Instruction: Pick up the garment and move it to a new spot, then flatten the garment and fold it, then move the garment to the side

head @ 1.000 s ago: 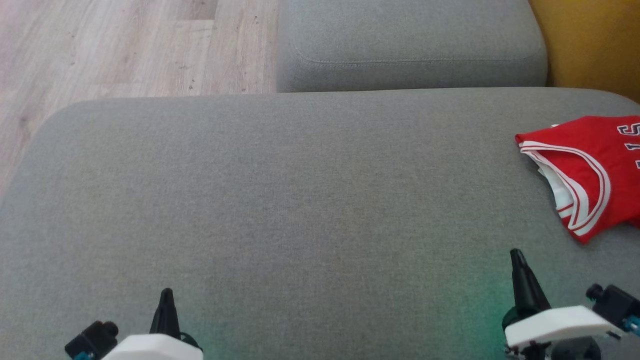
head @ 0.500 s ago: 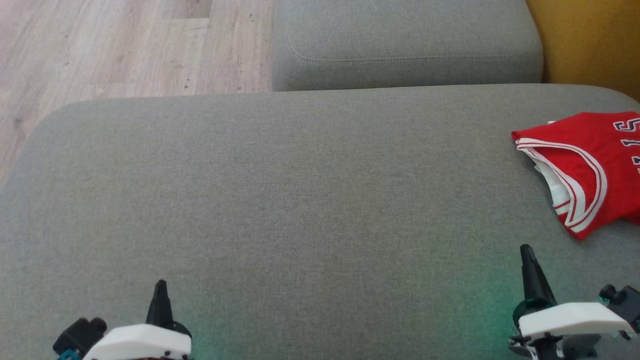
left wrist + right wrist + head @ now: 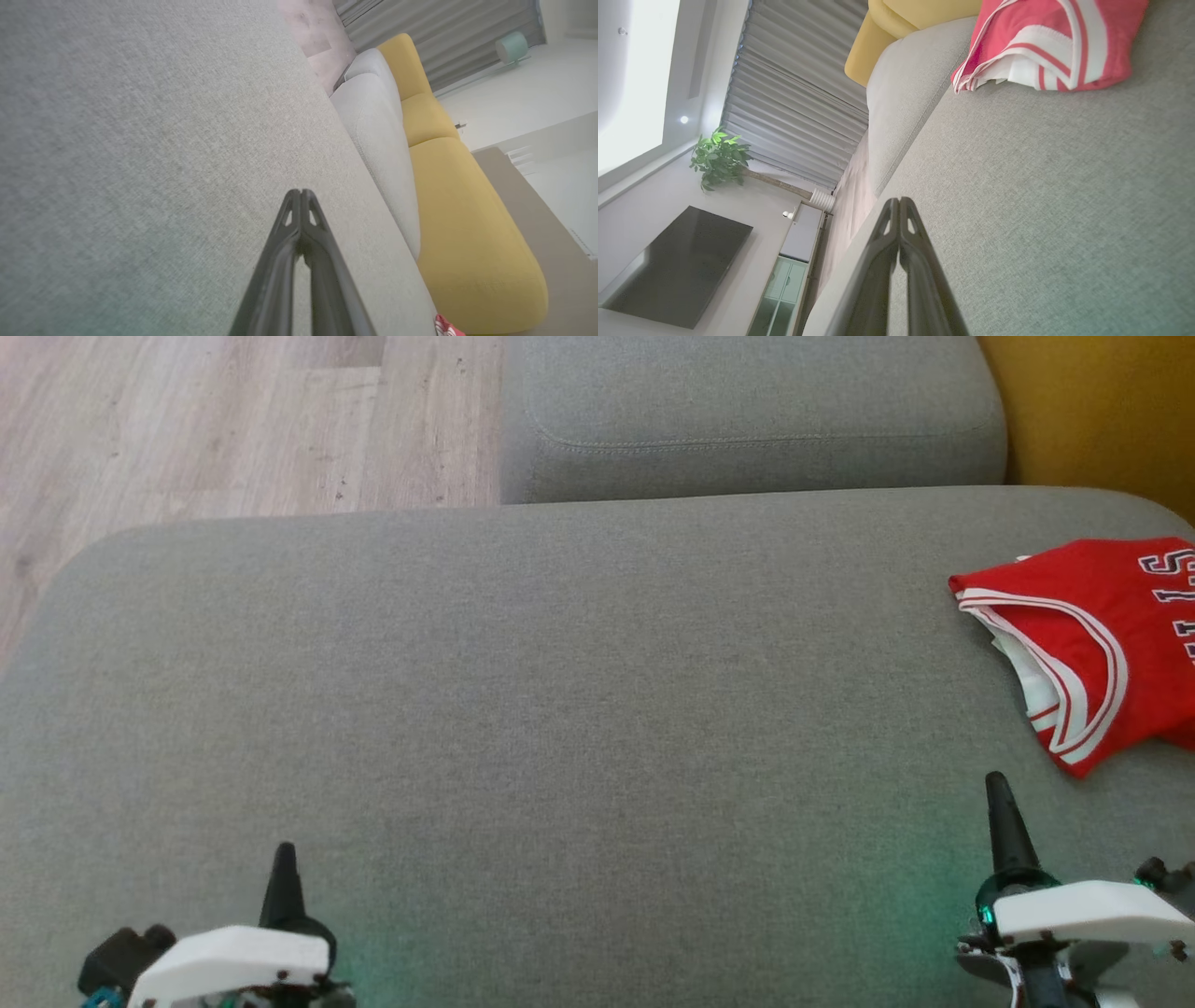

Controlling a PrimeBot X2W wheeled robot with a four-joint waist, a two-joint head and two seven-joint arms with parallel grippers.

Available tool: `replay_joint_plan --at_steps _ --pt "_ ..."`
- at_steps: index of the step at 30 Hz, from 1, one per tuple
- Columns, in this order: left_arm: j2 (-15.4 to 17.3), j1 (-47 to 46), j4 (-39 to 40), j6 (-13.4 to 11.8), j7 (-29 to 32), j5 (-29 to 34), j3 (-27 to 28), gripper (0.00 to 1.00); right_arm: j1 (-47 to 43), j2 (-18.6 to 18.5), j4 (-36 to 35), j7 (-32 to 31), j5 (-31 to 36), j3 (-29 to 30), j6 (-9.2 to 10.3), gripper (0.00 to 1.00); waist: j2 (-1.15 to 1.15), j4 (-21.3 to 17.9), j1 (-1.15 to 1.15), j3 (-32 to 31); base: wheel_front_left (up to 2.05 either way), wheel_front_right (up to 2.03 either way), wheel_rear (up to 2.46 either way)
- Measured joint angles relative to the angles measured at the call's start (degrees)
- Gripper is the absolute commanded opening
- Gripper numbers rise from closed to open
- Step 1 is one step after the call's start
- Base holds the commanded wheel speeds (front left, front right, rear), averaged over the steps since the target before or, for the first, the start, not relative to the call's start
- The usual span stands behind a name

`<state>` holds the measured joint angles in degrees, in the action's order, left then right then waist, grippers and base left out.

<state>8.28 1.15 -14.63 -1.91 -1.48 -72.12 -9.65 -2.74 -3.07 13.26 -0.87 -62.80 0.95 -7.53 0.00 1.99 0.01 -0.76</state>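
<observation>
The garment (image 3: 1092, 625) is a red jersey with white trim and dark lettering, lying folded at the right edge of the grey cushion (image 3: 560, 709). It also appears in the right wrist view as the garment (image 3: 1045, 42) ahead of the fingers, and a corner of the garment (image 3: 446, 326) peeks in at the bottom of the left wrist view. My right gripper (image 3: 997, 782) hovers shut and empty just short of the jersey's near corner. My left gripper (image 3: 283, 852) sits shut and empty at the lower left. Both wrist views show the fingers pressed together: left gripper (image 3: 301, 192), right gripper (image 3: 899, 200).
A second grey cushion (image 3: 747, 420) lies behind the big one. A yellow sofa section (image 3: 1092, 411) stands at the far right. Wooden floor (image 3: 187, 429) shows at the upper left. A plant (image 3: 720, 158) and a dark screen (image 3: 677, 266) stand in the room beyond.
The head camera has shifted slightly, so the whole scene has drifted up and left. Both grippers stay shut; the right one sits a little closer to the jersey.
</observation>
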Motion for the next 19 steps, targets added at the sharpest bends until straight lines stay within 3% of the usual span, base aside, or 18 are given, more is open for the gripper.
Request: replay_joint_plan --at_steps 19 --pt "-1.90 -1.38 -0.33 3.50 2.97 -7.79 4.98 0.00 2.22 -0.13 0.87 -1.43 -11.72 1.68 0.00 0.00 0.00 -0.78 0.00 0.37 0.00 0.00 0.00"
